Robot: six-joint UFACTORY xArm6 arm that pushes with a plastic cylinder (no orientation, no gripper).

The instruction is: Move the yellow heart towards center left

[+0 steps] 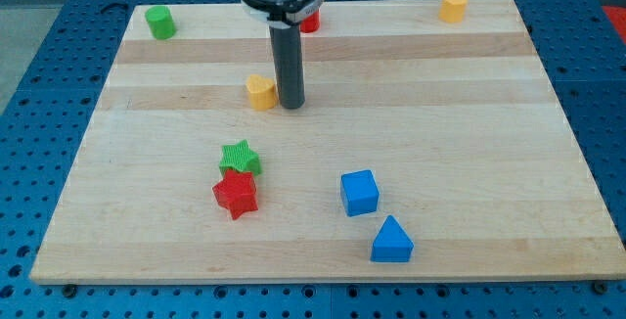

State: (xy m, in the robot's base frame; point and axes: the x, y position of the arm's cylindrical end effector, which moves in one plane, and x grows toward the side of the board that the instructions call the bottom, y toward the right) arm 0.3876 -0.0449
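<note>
Tool and block are already side by side: my tip (pixel 291 106), the lower end of the dark rod, sits on the desk (pixel 469 143) just to the view's right of the yellow heart (pixel 260 92), touching it or very nearly so. Being a plain rod, the tool has nothing to spread or pinch; it grips nothing and only leans against the block's side. The yellow heart lies a little left of the middle of the desk and somewhat toward the view's top. That is the relation the coming move turns on: the heart is on the left of the tip, so a push toward the view's left, angled slightly downward, should carry it to centre left. The green star (pixel 240 157) and red star (pixel 236 194) sit lower, probably clear of that path. A red block (pixel 310 22) is partly hidden behind the rod.
</note>
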